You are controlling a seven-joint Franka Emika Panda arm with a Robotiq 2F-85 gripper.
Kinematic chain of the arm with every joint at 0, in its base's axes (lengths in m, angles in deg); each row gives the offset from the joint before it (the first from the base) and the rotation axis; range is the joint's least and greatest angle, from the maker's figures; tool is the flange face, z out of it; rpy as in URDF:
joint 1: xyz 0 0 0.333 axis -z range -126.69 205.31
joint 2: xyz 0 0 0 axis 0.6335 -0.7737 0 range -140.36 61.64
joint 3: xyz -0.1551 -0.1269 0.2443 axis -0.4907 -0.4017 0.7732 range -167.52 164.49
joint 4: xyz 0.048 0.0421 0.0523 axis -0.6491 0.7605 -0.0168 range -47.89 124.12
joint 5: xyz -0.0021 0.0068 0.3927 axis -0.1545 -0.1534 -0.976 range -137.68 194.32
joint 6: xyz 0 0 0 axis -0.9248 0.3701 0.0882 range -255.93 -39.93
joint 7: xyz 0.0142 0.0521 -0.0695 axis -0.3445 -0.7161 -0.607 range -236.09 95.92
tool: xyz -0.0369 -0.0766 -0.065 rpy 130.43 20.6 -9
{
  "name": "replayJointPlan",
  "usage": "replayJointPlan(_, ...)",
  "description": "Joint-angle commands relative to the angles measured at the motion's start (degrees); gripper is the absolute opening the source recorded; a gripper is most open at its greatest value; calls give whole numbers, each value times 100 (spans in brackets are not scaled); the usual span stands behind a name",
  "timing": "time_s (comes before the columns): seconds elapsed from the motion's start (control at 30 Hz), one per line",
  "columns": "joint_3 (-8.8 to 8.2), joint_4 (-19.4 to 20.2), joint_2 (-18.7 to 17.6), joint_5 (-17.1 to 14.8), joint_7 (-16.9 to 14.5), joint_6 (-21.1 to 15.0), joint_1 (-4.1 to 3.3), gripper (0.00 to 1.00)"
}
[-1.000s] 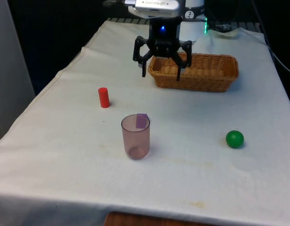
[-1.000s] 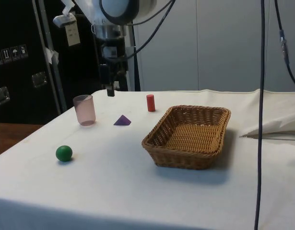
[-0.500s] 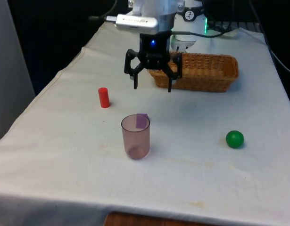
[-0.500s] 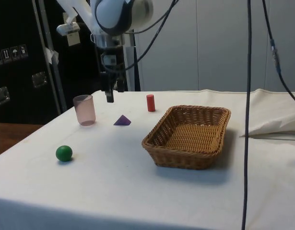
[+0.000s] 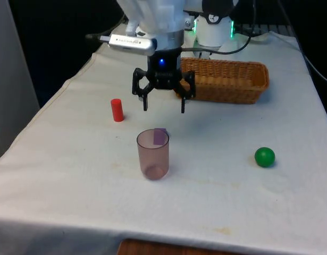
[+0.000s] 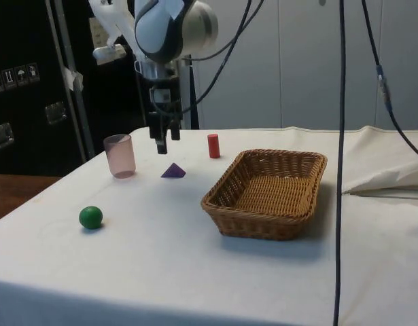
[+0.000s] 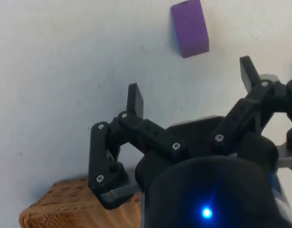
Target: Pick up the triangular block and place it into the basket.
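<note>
White-clothed worktop [image 5: 89, 175], front view, clock bearings taken from the translucent pink cup [image 5: 152, 154] near the middle.
- End effector [image 5: 164, 109]: at 12 o'clock, in the air, fingers spread, holding nothing.
- Purple triangular block [image 6: 172, 171]: flat on the cloth just behind the cup, below the end effector, bare cloth all round it.
- Wicker basket [image 5: 243, 90]: at 1 o'clock, near the far edge, well apart from the block.
- Red cylinder [image 5: 117, 110]: upright at 10 o'clock.
- Green ball [image 5: 265, 156]: at 3 o'clock, wide open cloth between it and the cup.
</note>
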Motion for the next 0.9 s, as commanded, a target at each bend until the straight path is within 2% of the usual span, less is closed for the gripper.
replayJointPlan(0.0, 52, -74, -86, -80, -63, -23, 52, 100)
replayJointPlan(0.17, 34, -218, -281, -166, -126, -23, 69, 100)
replayJointPlan(0.2, -11, -195, -258, -115, -69, 0, 17, 100)
replayJointPlan(0.23, 34, -235, -309, -172, -132, -23, 69, 100)
replayJointPlan(0.37, 23, -315, -447, -212, -160, -40, 92, 100)
replayJointPlan(0.43, 17, -350, -510, -241, -178, -46, 97, 100)
replayJointPlan(0.47, -46, -315, -476, -195, -126, -11, 40, 100)
replayJointPlan(0.5, 11, -372, -550, -264, -195, -46, 97, 100)
replayJointPlan(0.73, -40, -556, -802, -344, -218, -23, 109, 100)
replayJointPlan(0.77, -74, -527, -773, -298, -166, -11, 57, 100)
replayJointPlan(0.8, -46, -573, -825, -350, -218, -23, 109, 100)
replayJointPlan(0.87, -63, -584, -877, -361, -223, -29, 109, 100)
